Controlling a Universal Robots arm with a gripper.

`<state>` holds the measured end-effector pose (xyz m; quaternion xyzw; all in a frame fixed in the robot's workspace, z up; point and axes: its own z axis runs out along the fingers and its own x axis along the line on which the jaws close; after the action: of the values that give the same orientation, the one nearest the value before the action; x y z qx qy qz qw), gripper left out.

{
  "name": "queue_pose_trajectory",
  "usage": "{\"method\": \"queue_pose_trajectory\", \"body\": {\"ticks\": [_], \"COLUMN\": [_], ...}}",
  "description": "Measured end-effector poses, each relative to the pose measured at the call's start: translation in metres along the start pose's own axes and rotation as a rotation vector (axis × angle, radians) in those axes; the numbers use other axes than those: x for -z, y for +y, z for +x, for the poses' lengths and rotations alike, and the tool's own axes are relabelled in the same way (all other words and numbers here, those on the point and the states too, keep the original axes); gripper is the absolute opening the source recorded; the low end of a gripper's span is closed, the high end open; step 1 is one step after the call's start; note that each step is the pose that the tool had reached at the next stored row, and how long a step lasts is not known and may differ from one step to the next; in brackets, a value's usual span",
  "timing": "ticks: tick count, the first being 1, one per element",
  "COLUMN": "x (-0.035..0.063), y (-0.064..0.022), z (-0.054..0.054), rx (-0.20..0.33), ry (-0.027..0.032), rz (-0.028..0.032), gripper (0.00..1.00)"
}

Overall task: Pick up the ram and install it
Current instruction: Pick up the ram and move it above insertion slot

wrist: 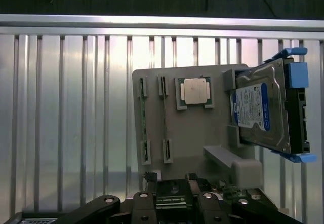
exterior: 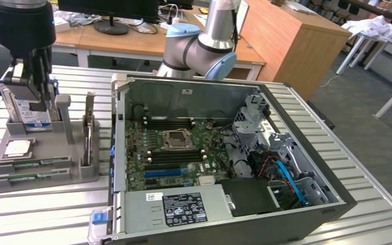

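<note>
Your pincer [wrist: 170, 186] hangs above the gray tray [exterior: 59, 179] with its two fingers partly open, and it holds nothing. You can see the ram [exterior: 36, 163] standing on its thin edge in a slot of that tray, just beside a second green stick [exterior: 24, 177]. The shiny hard drive [exterior: 29, 115] stands at the tray's other end. The open computer case [exterior: 162, 94] sits beside the tray, on the exterior view's right.

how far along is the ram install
Nothing looks done: the ram sticks lie in the grey tray. In hand: nothing, the claw hangs open above the tray, near the hard drive. Left: lifting a stick and seating it in the open computer case.
</note>
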<state>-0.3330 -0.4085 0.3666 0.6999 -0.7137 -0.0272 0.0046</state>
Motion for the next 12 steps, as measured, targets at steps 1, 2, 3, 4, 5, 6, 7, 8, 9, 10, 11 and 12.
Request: {"method": "queue_pose_trajectory", "body": {"ticks": [1, 2, 3, 4, 5, 6, 7, 8, 9, 10, 11, 12], "x": [-0.0003, -0.0007, -0.001, -0.0013, -0.0016, -0.0019, -0.0022, -0.0025, -0.0028, -0.0031, -0.0034, -0.0038], "y": [0.0002, 0.0004, 0.0005, 0.0006, 0.0007, 0.0009, 0.001, 0.0012, 0.0014, 0.0015, 0.0017, 0.0019], "z": [0.0, 0.0001, 0.0001, 0.0001, 0.0001, 0.0001, 0.0002, 0.0002, 0.0002, 0.0003, 0.0003, 0.0003], "rx": [0.0, 0.0, 0.0, 0.0, 0.0, 0.0, 0.0, 0.0, 0.0, 0.0, 0.0, 0.0], "ry": [0.0, -0.0001, -0.0001, -0.0001, -0.0001, -0.0001, -0.0001, 0.0, -0.0001, -0.0001, -0.0002, -0.0002], "rz": [0.0001, 0.0001, 0.0001, 0.0001, 0.0, 0.0, 0.0, 0.0, 0.0, 0.0, 0.0, 0.0], "gripper": [0.36, 0.36, 0.36, 0.36, 0.36, 0.36, 0.36, 0.36, 0.36, 0.36, 0.36, 0.36]}}
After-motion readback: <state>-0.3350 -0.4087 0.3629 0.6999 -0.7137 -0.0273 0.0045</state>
